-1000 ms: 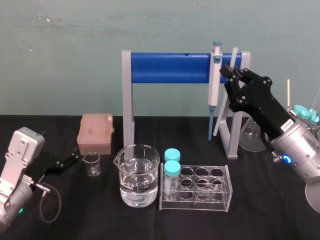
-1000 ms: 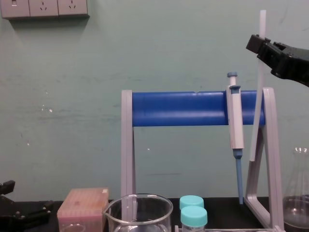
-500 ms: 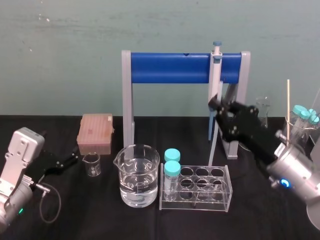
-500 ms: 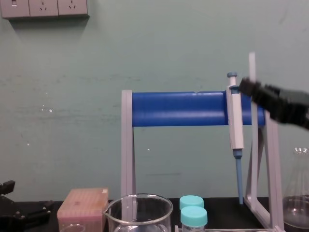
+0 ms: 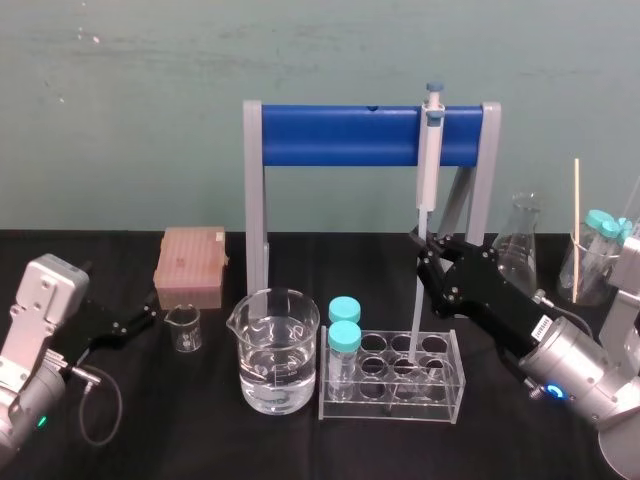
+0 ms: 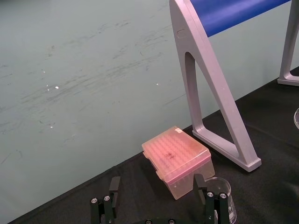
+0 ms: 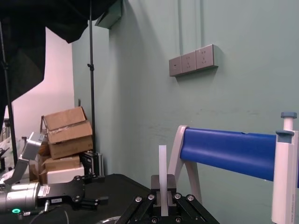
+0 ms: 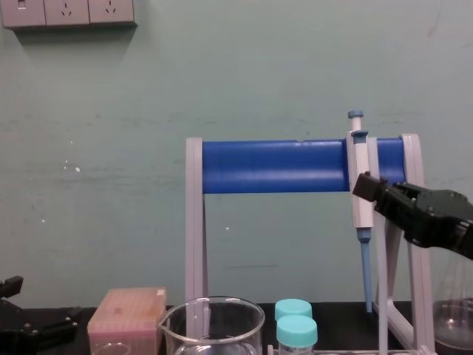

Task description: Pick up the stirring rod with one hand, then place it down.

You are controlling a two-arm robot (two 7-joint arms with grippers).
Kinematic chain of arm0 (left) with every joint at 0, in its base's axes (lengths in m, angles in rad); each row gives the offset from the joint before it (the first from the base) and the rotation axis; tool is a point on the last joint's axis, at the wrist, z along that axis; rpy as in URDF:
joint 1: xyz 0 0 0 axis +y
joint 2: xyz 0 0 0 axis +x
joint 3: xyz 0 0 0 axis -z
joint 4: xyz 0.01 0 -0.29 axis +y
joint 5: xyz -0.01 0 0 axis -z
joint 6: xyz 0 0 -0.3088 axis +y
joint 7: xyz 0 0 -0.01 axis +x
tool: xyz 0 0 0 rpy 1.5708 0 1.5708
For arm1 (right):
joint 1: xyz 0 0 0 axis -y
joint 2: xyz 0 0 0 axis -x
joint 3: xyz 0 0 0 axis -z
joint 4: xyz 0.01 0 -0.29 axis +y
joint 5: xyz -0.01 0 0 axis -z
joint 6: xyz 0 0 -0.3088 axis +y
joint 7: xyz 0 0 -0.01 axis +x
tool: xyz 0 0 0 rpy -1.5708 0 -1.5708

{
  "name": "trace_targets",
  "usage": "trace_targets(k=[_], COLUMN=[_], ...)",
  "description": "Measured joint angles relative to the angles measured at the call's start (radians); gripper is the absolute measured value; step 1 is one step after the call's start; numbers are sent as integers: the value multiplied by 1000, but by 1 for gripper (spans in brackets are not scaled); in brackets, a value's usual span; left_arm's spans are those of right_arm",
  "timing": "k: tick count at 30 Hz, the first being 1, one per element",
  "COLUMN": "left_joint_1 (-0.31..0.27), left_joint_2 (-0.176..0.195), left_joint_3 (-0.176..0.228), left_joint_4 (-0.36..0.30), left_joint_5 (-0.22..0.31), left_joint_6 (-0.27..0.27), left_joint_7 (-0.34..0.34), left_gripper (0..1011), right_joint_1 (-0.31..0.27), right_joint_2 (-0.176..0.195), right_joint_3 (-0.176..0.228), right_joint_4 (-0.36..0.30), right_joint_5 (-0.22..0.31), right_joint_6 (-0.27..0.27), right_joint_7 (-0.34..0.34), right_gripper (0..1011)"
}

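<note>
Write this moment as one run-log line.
right gripper: jaws shut on thin translucent-white stirring rod | rod near-upright, lower end at clear tube rack | left gripper: parked, open

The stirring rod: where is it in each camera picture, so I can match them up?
Head view: stirring rod right of centre, gripped by the right claw, lower end at the test tube rack.
Chest view: right side, beside the pipette.
Right wrist view: upright in that claw's grip.
Left wrist view: faces the pink box instead.
Shared landmark: the stand's blue bar.
</note>
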Motion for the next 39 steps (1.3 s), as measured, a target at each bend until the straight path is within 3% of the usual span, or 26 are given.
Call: trace_targets(k=[9, 25, 39], left_joint_1=[0, 0, 0], left_joint_2=[0, 0, 0], left_joint_3=[0, 0, 0], left_joint_4=[0, 0, 0], left_joint_5=[0, 0, 0], left_joint_6=[0, 0, 0], left_joint_7=[0, 0, 0], left_gripper=[1000, 1000, 1000], right_joint_1=[38, 78, 89], right_joint_2=[-27, -58, -73], right_joint_3=[-23, -53, -58], right_joint_4=[71, 188, 224], right_joint_5=[-24, -68, -93], right_joint_6=[-23, 16, 29], right_joint_7=[11, -13, -28], right_gripper=[70, 70, 70])
